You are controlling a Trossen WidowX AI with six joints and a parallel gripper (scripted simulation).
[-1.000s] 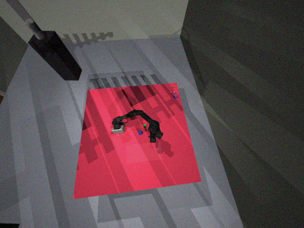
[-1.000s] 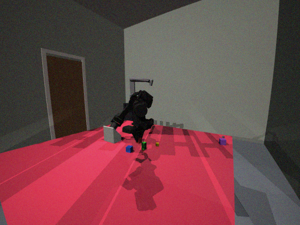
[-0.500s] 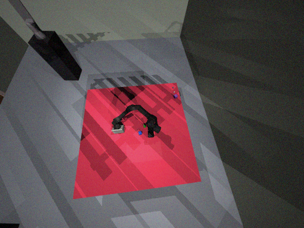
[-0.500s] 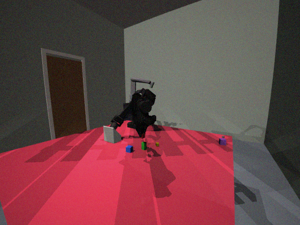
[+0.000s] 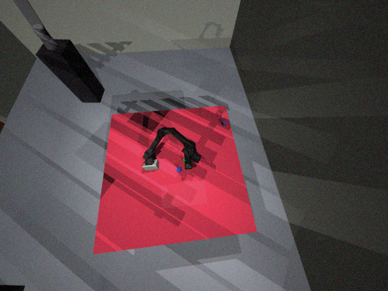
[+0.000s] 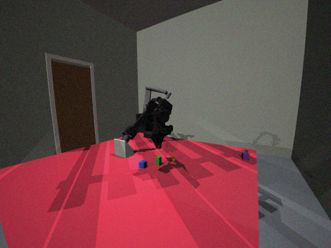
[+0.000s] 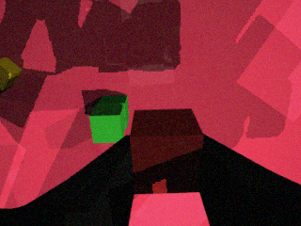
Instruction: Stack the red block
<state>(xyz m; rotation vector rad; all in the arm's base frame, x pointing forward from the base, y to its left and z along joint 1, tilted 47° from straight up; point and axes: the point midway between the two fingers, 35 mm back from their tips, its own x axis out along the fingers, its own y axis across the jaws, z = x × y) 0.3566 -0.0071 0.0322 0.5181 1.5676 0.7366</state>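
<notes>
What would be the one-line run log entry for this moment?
gripper: shut on red block | lifted above mat | green tower: upright, left of block in wrist view | stacking: not done

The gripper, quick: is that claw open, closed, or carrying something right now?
Gripper: closed on the red block, lifted clear of the mat, near the green tower.

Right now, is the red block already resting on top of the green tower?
No, the dark red cube is clamped in the hand, beside the green tower.
</notes>
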